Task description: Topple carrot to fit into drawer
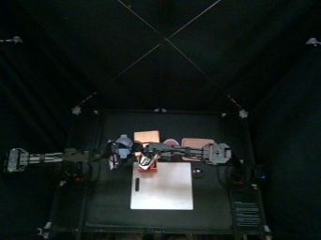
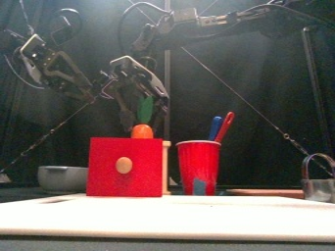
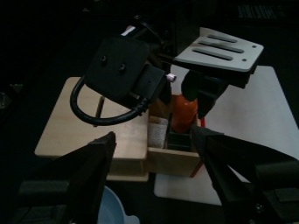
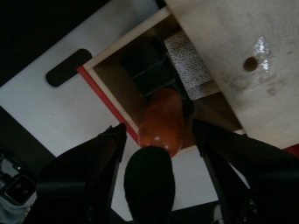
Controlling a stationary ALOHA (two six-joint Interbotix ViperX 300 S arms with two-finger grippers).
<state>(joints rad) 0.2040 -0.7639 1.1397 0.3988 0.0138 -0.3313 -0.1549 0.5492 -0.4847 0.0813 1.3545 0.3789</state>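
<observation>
The carrot [image 2: 141,128] is a short orange piece with a green top. It stands upright in the open top of the red drawer box [image 2: 127,167]. It also shows in the right wrist view [image 4: 163,118], the left wrist view [image 3: 184,110] and the top view [image 1: 146,163]. My right gripper [image 4: 158,131] hangs over it, open, with one jaw on each side of the carrot. It shows above the green top in the front view [image 2: 139,86]. My left gripper [image 3: 155,140] is open and empty, just left of the box.
A red cup [image 2: 198,167] with utensils stands right of the box. A white rectangle [image 1: 163,187] lies in front of it. A tan rectangle [image 1: 148,138] and a pinkish one [image 1: 197,143] lie behind. A pale bowl [image 2: 61,177] sits at the left.
</observation>
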